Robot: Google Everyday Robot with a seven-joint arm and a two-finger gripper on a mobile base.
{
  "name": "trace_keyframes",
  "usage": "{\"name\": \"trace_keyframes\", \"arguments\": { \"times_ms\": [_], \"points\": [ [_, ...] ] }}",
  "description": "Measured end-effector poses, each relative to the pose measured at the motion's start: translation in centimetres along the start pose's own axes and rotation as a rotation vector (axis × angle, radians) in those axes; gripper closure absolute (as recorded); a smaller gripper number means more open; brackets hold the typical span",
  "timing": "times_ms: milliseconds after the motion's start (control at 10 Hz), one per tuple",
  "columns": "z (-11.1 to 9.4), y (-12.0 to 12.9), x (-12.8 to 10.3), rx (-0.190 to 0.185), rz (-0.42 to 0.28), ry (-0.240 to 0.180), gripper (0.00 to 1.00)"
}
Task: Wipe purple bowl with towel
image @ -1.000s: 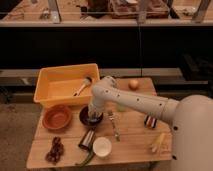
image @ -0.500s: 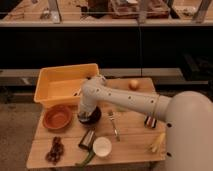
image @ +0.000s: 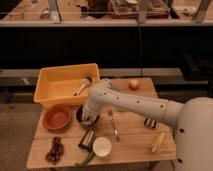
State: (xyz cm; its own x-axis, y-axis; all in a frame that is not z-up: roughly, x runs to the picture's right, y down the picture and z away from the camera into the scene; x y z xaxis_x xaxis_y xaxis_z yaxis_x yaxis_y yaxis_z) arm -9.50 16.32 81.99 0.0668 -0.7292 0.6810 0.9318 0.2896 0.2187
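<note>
The dark purple bowl (image: 79, 114) sits on the wooden table (image: 132, 135), between the orange bowl and the fork. My gripper (image: 88, 118) hangs at the end of the white arm (image: 130, 102) and reaches down into the bowl, hiding most of it. A small pale bluish patch that may be the towel (image: 90, 120) shows at the gripper's tip inside the bowl; I cannot make it out clearly.
A yellow bin (image: 52, 87) holding a brush (image: 82, 86) stands at the back left. An orange bowl (image: 57, 117), grapes (image: 55, 149), a can (image: 87, 139), a white cup (image: 102, 147), a fork (image: 114, 125), a yellow item (image: 157, 142) and an orange fruit (image: 133, 84) lie around.
The arm has shifted a little sideways, keeping the gripper at the purple bowl.
</note>
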Motion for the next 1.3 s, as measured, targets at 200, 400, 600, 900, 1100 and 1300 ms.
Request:
{"name": "trace_keyframes", "arguments": {
  "times_ms": [200,400,600,900,1100,1300],
  "points": [
    [-0.2,1.7,0.7,-0.022,0.036,0.003,1.00],
    [-0.4,2.0,2.7,-0.056,0.078,0.026,1.00],
    [-1.2,1.6,4.5,-0.064,0.100,0.049,1.00],
    [-1.3,-1.7,4.8,-0.049,0.067,0.042,1.00],
    [-0.9,-3.8,3.4,-0.009,0.026,0.015,1.00],
    [-0.9,-4.6,1.2,0.032,-0.014,-0.015,1.00]
  ]
}}
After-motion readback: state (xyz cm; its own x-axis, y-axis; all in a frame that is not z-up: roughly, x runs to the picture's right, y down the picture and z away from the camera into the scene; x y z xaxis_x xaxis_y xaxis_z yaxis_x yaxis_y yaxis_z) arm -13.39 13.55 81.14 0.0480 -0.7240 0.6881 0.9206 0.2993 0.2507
